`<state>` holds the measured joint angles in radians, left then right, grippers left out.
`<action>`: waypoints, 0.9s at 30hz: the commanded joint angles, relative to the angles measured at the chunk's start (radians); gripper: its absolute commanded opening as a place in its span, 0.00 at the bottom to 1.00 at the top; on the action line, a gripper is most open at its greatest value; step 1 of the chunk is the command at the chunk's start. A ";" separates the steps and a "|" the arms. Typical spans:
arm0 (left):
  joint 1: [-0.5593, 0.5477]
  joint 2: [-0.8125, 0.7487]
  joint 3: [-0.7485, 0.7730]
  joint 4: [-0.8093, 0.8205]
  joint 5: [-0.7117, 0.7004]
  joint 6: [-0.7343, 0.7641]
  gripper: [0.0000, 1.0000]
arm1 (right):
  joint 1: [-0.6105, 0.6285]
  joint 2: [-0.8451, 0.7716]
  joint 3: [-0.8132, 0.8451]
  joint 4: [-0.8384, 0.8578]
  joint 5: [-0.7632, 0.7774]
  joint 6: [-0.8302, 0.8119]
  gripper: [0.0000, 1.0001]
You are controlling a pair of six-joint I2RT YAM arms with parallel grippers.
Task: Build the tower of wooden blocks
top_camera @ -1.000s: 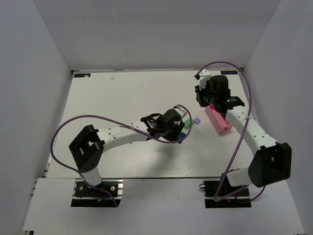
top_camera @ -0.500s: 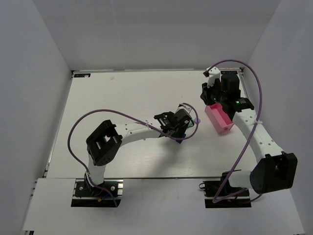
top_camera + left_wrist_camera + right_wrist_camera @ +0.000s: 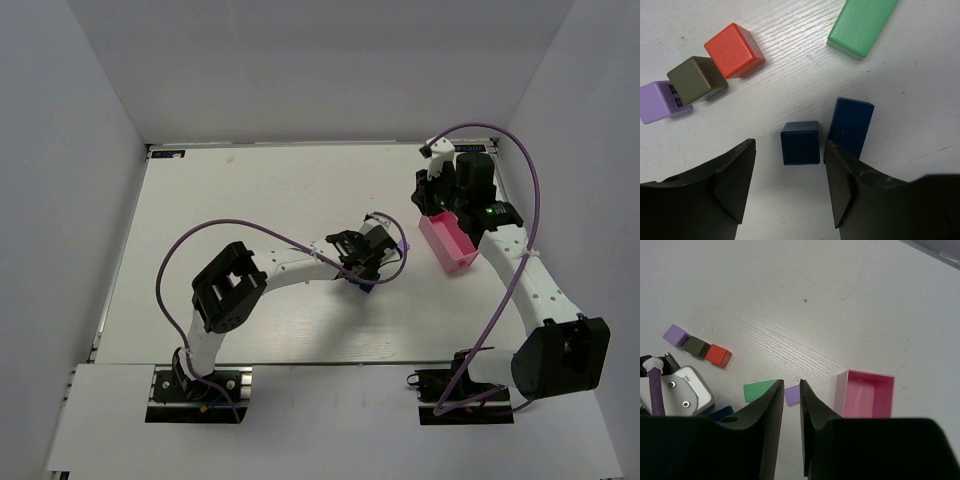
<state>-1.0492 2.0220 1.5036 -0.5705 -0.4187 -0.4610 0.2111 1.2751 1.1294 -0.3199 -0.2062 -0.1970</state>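
The wood blocks lie singly on the table, and no tower is in view. In the left wrist view a purple cube, a dark brown cube and a red cube form a slanted row. A green brick lies at the top right. My left gripper is open and low over the table. A blue cube sits just ahead of its gap, and a blue brick lies by the right finger. My right gripper hovers high with its jaws narrowly open and empty. A small purple block shows on the table far below.
The pink tray lies on the right of the table, below my right gripper, and looks empty. White walls close the table at the back and both sides. My left arm reaches across the middle to the blocks.
My left arm has come down lower over the blocks, and its jaws have opened a little. My right gripper has risen slightly, near the tray's far end.
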 commanded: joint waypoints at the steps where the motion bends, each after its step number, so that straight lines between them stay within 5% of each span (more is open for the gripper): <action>1: -0.003 -0.017 0.038 -0.006 -0.038 -0.027 0.68 | -0.007 -0.029 -0.008 0.018 -0.021 0.013 0.25; 15: -0.003 0.032 0.047 -0.006 -0.048 -0.036 0.59 | -0.015 -0.042 -0.016 0.019 -0.039 0.013 0.25; 27: -0.003 0.009 0.066 -0.026 -0.006 -0.004 0.27 | -0.016 -0.049 -0.022 0.015 -0.053 0.008 0.25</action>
<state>-1.0492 2.0907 1.5364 -0.5827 -0.4427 -0.4873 0.2020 1.2621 1.1145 -0.3191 -0.2394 -0.1925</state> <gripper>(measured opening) 0.460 0.253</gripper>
